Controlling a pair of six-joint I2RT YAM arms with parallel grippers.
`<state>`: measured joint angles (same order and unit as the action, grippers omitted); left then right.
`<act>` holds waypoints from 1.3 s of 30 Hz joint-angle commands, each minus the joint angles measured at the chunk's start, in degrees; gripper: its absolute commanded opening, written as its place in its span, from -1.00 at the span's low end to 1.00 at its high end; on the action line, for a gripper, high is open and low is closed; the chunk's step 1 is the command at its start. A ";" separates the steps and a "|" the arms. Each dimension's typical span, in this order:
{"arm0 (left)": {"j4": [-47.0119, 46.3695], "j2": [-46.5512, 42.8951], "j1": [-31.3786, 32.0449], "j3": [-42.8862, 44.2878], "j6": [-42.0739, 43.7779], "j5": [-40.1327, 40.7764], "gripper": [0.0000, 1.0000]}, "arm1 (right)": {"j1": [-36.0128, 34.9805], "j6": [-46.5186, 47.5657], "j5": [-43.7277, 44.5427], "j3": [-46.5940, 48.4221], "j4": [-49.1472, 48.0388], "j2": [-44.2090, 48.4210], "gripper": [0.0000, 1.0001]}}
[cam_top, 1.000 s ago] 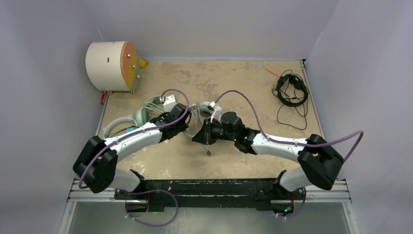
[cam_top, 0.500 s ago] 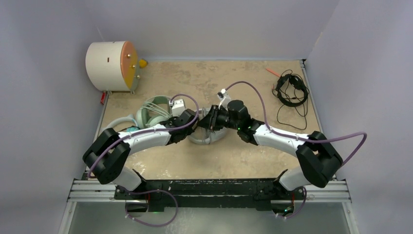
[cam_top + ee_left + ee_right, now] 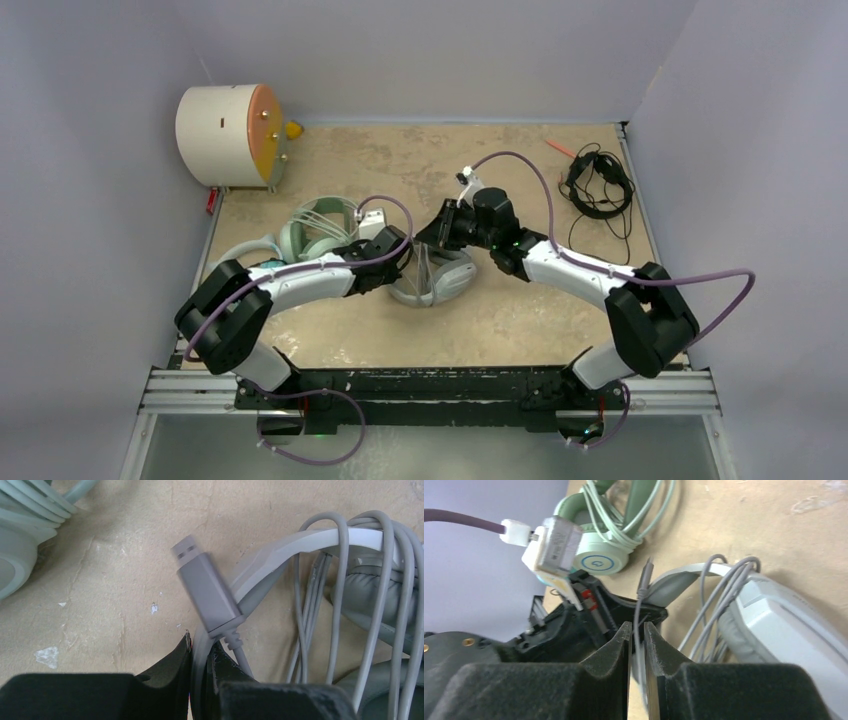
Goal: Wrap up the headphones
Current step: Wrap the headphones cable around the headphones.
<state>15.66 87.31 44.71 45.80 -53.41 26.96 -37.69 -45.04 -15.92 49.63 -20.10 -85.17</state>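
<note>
While both arms meet mid-table, I see the white and grey headphones lying on the table between my two grippers. Their grey cable is looped several times over the band. My left gripper is clamped almost closed on the lower end of that band, and the cable's plug sticks up just past its fingertips. My right gripper shows only a narrow slit. The cable below the plug runs along that slit, but I cannot tell whether it is pinched. Green headphones lie just to the left with their cord wound round them. Black headphones sit well apart at the far right, cord loose. A cream drum stands in the far left corner.
</note>
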 commanded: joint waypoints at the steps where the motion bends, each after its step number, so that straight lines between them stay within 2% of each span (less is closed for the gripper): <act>1: 1.06 0.56 0.28 5.76 -1.32 -3.29 -1.00 | 1.49 5.16 0.69 3.53 4.54 -1.07 -0.68; 5: 4.12 1.51 0.30 8.41 -1.69 -4.56 -1.00 | 1.66 9.90 -1.09 3.82 6.67 1.22 -0.66; 10: 4.35 1.72 0.34 9.34 -1.55 -5.38 -1.00 | 1.55 19.29 -4.45 5.59 10.72 4.76 -0.44; 14: 3.52 1.61 0.24 9.30 -1.00 -5.88 -1.00 | 1.39 23.37 -8.60 8.60 15.80 3.50 -0.42; 22: -2.89 1.07 0.31 7.45 8.07 -8.73 -1.00 | 0.51 23.89 -13.86 17.03 23.63 -5.03 -0.45; 32: -5.67 -0.69 0.37 6.19 13.46 -9.93 -1.00 | -0.72 22.50 -12.35 13.45 23.17 -5.83 -0.45; 39: -9.23 -2.68 0.29 3.72 13.86 -11.56 -1.00 | -0.72 20.91 -9.13 14.33 24.48 -9.29 -0.54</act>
<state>14.11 88.97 44.77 50.33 -39.55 17.85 -38.24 -23.09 -26.83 63.24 3.42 -93.06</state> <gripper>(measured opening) 0.070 0.238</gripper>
